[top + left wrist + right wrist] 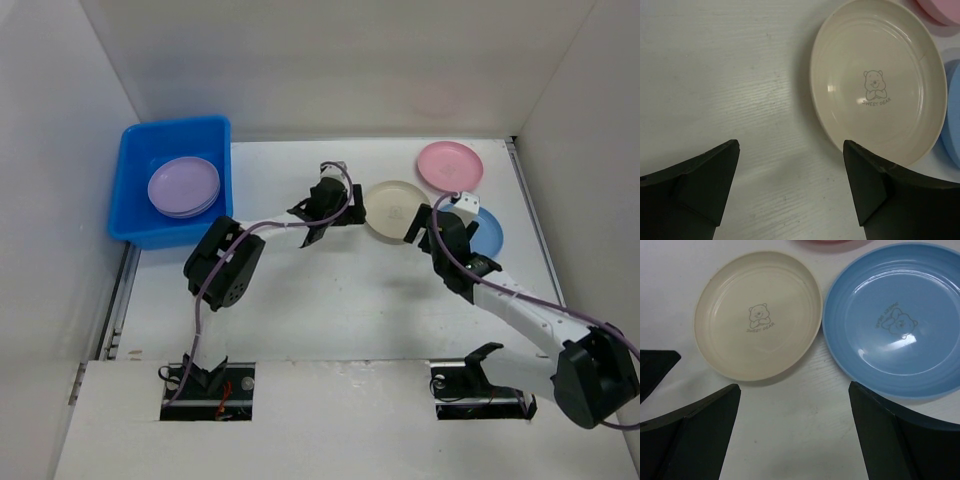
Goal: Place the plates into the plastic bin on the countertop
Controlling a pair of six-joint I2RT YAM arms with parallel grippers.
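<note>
— Since we start with containers, what do we have?
— We see one blue plastic bin [135,215] at the far left of the countertop [330,300], against the wall. Inside lies a stack of purple plates [184,186]. We make out at least two rims but cannot tell the full number.
— And outside the bin?
— We count three plates on the countertop, one of each colour: a cream plate [392,208], a pink plate [450,165] beyond it to the right, and a blue plate [492,235] nearer on the right. The cream and blue plates sit just beside each other, and each carries a small bear mark.
— Where are our fingers?
— Our left gripper [790,150] has its jaws spread with only bare countertop between them. The cream plate [880,80] lies ahead and to the right, its near rim meeting the right fingertip in the wrist view. We cannot tell whether they touch.
— And the other arm?
— Our right gripper [794,390] is likewise spread and holds nothing. The cream plate [757,315] sits ahead of its left finger, the blue plate [900,320] ahead of its right, and the gap faces the strip of countertop between them.
</note>
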